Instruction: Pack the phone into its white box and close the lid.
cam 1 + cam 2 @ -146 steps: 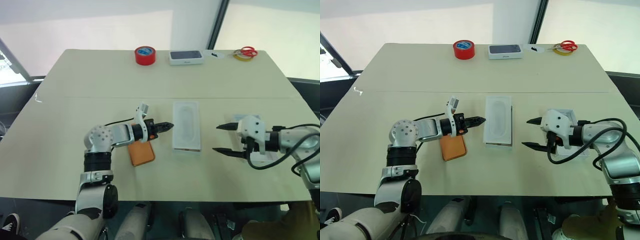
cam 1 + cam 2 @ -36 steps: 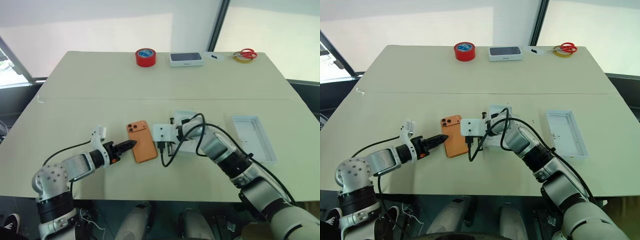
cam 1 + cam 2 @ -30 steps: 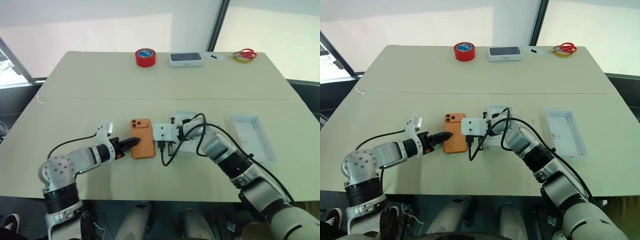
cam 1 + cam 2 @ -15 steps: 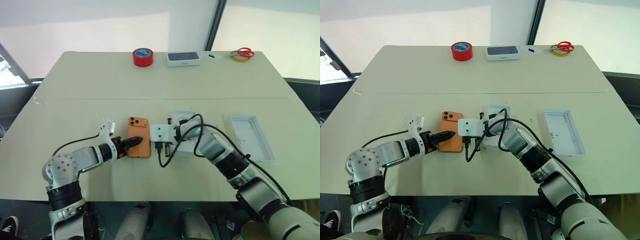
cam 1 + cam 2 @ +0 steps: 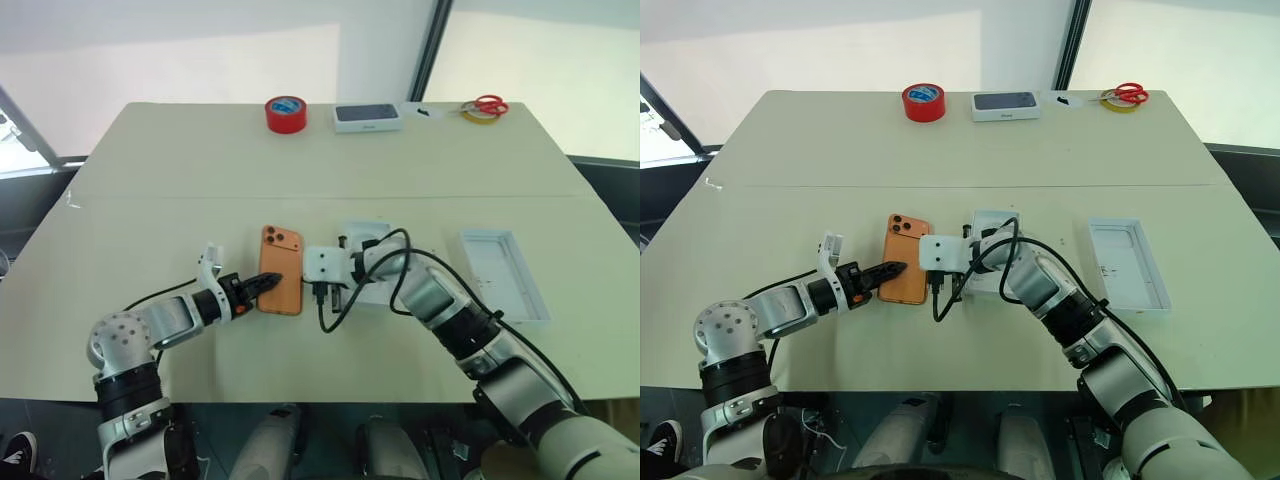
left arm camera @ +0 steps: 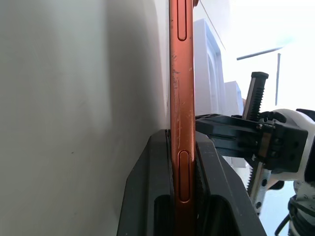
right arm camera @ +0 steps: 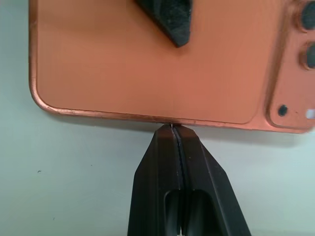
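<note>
The phone (image 5: 281, 283) lies back-up on the surface (image 5: 150, 220), near its middle, with the camera bump at the far end. My left gripper (image 5: 266, 284) is pinching it: in the left wrist view one finger (image 6: 156, 196) sits on each side of the phone's thin orange edge. My right gripper (image 7: 172, 131) is pressed together, its tip touching the phone's long edge on the opposite side. Just beyond my right gripper lies the open white box, partly hidden by the arm and its cable. Well off to the right, the lid lies hollow side up. Along the far edge of the surface are a red tape roll (image 5: 285, 112), another white box printed with a dark phone (image 5: 367, 117), and red-handled scissors (image 5: 488, 104).
</note>
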You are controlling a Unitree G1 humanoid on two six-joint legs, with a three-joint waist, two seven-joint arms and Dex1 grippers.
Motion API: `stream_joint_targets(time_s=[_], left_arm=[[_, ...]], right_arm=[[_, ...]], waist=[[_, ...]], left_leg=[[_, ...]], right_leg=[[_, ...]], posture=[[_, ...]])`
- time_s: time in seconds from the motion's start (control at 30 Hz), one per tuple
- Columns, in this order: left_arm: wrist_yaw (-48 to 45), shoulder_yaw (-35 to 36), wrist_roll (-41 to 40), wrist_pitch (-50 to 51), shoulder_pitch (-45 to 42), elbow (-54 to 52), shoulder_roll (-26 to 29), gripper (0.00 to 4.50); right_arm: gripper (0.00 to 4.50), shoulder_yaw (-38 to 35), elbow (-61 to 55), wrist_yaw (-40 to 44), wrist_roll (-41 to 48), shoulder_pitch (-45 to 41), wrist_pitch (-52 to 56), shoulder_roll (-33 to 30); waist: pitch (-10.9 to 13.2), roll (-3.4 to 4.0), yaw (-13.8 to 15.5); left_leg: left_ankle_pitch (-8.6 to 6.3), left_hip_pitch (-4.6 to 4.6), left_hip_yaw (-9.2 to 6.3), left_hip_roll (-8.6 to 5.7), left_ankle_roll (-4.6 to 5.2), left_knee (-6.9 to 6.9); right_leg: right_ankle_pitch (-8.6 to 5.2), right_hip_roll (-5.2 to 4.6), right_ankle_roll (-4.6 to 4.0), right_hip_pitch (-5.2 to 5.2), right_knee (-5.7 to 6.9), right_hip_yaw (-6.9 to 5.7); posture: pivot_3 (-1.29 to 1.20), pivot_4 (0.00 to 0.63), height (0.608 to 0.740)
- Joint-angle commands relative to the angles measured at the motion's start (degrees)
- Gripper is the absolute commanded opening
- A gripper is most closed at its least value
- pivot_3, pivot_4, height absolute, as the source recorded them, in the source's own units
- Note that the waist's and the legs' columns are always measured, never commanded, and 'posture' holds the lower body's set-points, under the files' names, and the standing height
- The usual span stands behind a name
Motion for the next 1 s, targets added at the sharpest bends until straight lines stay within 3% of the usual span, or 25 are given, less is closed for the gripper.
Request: stream_joint_targets(time_s=[0.03, 0.1, 0.3, 0.53, 0.63, 0.7, 1.0], left_arm=[[-0.39, 2.97, -4.0, -0.18, -0.26, -0.33, 0.56, 0.01], [-1.55, 3.25, -5.37, -1.49, -0.47, -1.6, 0.87, 0.0], [-1.68, 3.05, -7.42, -6.09, -0.75, -3.33, 0.93, 0.0], [-2.24, -0.04, -8.79, -7.26, -0.62, -3.31, 1.67, 0.0], [-2.56, -1.26, -8.09, -8.36, -1.05, -2.51, 1.95, 0.0], [-2.49, -1.95, -8.13, -8.68, -1.18, -2.15, 2.0, 0.0], [-1.65, -3.38, -9.68, -8.91, -0.56, -3.04, 1.92, 0.0]], right_arm=[[0.25, -10.26, -6.75, 5.31, 14.23, -0.4, 6.11, 0.9], [0.91, -13.77, -8.89, 7.25, 18.6, 0.55, 7.64, -0.96], [3.99, -14.29, -17.18, 10.26, 17.98, 9.89, 2.24, -12.03], [3.99, -13.6, -17.76, 9.17, 14.79, 18.34, -6.23, -18.27], [3.12, -14.25, -15.23, 7.1, 14.91, 18.92, -7.64, -16.9], [2.17, -13.9, -14.27, 5.62, 14.0, 18.98, -8.94, -16.56], [2.17, -13.87, -13.3, 5.45, 13.99, 19.38, -10.51, -17.03]], waist=[[0.07, -0.04, -0.41], [0.13, -0.07, -0.64], [0.15, -0.08, -0.52], [0.19, -0.1, -0.97], [0.2, -0.1, -0.8], [0.2, -0.1, -0.71], [0.26, -0.16, -0.56]], left_leg=[[0.0, -0.03, 0.0, 0.01, 0.0, 0.0], [0.0, -0.09, -0.03, 0.01, 0.0, -0.01], [-0.06, -0.23, -0.03, -0.01, 0.09, 0.0], [-0.07, -0.32, 0.0, 0.02, 0.12, 0.0], [-0.07, -0.32, -0.01, 0.03, 0.12, 0.0], [-0.07, -0.33, -0.01, 0.03, 0.12, 0.0], [-0.07, -0.36, -0.02, 0.02, 0.13, 0.02]], right_leg=[[0.0, 0.0, 0.0, -0.03, 0.0, 0.0], [0.0, 0.01, 0.01, -0.06, -0.01, -0.02], [0.0, -0.05, 0.0, -0.03, -0.28, -0.08], [-0.11, -0.06, -0.19, -0.06, -0.4, -0.05], [-0.11, -0.06, -0.2, -0.06, -0.4, -0.06], [-0.11, -0.06, -0.2, -0.06, -0.43, -0.06], [-0.1, -0.05, -0.2, -0.05, -0.46, -0.07]], posture=[[0.0, 0.15, 0.74], [0.0, 0.15, 0.74], [0.0, 0.15, 0.74], [0.0, 0.15, 0.74], [0.0, 0.15, 0.74], [0.0, 0.15, 0.74], [0.0, 0.15, 0.74]])
